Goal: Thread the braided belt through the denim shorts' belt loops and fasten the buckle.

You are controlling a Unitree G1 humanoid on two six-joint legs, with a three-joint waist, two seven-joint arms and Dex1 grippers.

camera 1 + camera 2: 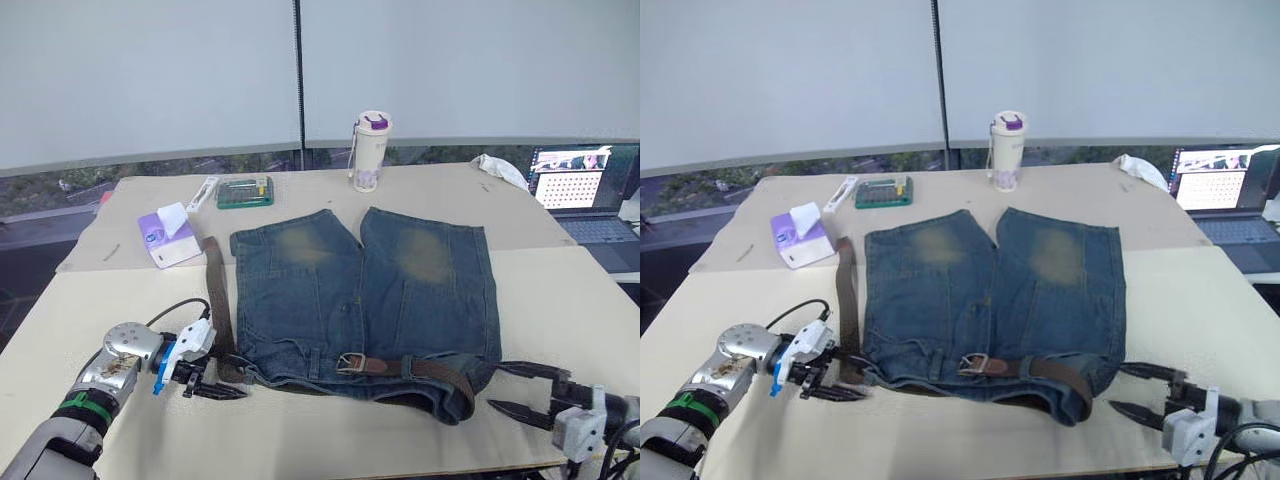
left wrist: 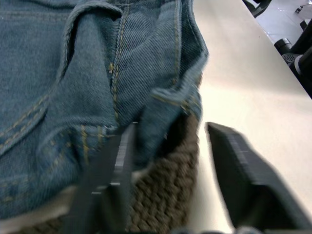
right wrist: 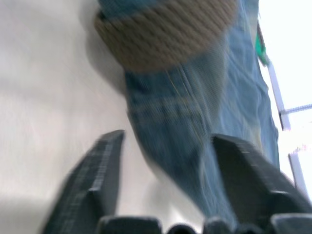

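Observation:
The denim shorts (image 1: 360,290) lie flat on the table with the waistband toward me. The braided belt (image 1: 215,290) runs down the shorts' left side, turns at the waist corner and passes along the waistband, under a belt loop (image 1: 407,366). Its metal buckle (image 1: 350,362) lies near the middle. My left gripper (image 1: 218,385) is open at the left waist corner. In the left wrist view the belt (image 2: 165,195) and a denim fold (image 2: 161,112) sit between its fingers (image 2: 243,170). My right gripper (image 1: 515,388) stands open just right of the right waist corner, with denim (image 3: 195,141) ahead of its fingers (image 3: 102,165).
Behind the shorts stand a purple tissue pack (image 1: 168,236), a green box (image 1: 245,192) and a lidded cup (image 1: 370,150). A laptop (image 1: 585,190) and a white cloth (image 1: 500,168) are at the back right. The table's front edge (image 1: 400,468) runs close below both grippers.

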